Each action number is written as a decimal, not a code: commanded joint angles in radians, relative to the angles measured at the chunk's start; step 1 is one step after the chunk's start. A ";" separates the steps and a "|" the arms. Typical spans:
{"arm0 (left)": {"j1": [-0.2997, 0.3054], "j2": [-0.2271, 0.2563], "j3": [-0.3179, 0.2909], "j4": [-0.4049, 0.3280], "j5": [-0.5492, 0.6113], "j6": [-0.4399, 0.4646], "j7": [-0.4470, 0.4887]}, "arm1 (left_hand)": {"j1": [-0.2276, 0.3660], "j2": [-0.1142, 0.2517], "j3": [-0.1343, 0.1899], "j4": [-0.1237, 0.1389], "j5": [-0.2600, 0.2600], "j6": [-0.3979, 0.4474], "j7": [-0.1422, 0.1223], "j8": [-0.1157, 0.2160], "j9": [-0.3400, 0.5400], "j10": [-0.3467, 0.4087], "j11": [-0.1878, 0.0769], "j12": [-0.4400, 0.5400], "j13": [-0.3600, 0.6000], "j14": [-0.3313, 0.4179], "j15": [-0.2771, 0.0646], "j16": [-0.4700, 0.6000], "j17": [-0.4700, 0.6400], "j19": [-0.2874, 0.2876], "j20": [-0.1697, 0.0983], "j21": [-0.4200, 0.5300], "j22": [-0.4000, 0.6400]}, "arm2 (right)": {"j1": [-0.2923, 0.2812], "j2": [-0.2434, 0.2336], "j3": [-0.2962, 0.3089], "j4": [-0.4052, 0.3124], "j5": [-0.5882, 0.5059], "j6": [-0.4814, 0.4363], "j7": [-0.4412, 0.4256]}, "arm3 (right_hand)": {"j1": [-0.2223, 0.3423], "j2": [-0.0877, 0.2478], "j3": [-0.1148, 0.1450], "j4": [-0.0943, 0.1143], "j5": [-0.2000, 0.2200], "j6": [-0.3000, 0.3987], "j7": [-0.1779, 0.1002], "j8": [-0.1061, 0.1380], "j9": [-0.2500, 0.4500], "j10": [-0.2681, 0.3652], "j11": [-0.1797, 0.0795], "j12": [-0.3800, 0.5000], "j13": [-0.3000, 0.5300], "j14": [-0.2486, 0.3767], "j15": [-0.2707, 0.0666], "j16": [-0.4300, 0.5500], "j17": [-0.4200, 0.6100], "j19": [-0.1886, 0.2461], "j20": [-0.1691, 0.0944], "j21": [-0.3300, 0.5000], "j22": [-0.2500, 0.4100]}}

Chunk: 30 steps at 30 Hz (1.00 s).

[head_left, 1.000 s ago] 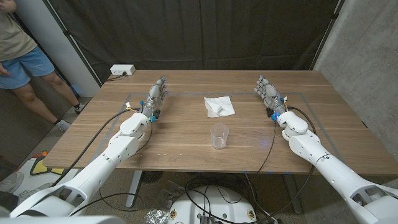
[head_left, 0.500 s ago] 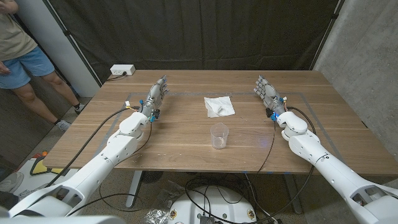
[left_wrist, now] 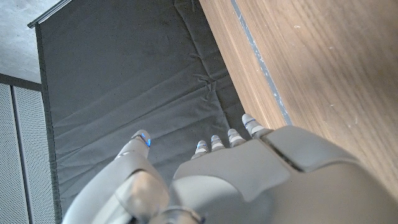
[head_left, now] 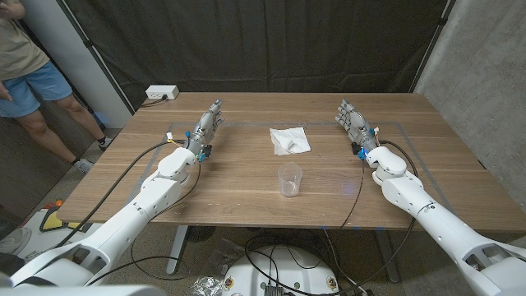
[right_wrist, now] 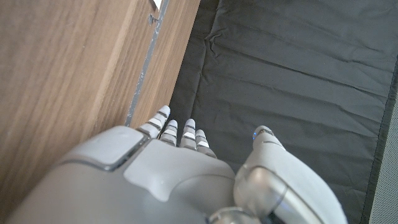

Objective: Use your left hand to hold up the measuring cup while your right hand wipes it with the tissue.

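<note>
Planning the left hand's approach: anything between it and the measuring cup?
Head view: nothing. Only bare table lies between the left hand and the measuring cup. The tissue sits farther back, off that line.

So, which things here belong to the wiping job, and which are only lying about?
For the job:
- measuring cup, clear, upright near the table's front middle
- tissue, lying behind the cup
- left hand and right hand, both holding nothing, apart from both things

Only lying about:
- white power strip at the far left corner of the table
- person standing beyond the table's left side
</note>
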 commanded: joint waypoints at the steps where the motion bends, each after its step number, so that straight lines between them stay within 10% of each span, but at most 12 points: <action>1: -0.012 -0.003 0.008 0.008 0.012 -0.005 0.001 | 0.014 -0.002 0.002 -0.006 0.003 -0.218 -0.001 0.008 0.005 -0.165 0.000 0.007 0.002 -0.117 -0.006 0.008 0.000 -0.052 0.005 0.002 0.001 | 0.003 0.007 -0.003 0.021 -0.004 0.014 0.006 | 0.012 0.001 0.001 -0.007 0.004 -0.004 -0.003 0.003 0.004 -0.002 0.010 0.005 0.004 0.002 0.005 0.005 0.003 -0.002 0.008 -0.003 0.002; 30: -0.020 0.072 0.048 -0.045 0.129 -0.007 -0.019 | 0.047 -0.053 -0.019 -0.041 0.005 -0.259 0.005 -0.003 0.007 -0.193 -0.005 -0.001 0.003 -0.124 -0.007 0.005 0.002 -0.060 0.006 -0.005 0.003 | 0.027 0.002 -0.020 0.026 -0.026 -0.004 0.012 | 0.012 0.001 -0.001 -0.014 0.003 -0.005 -0.002 0.003 0.004 -0.001 0.009 0.004 0.004 -0.001 0.007 0.004 0.003 -0.002 0.010 -0.010 0.002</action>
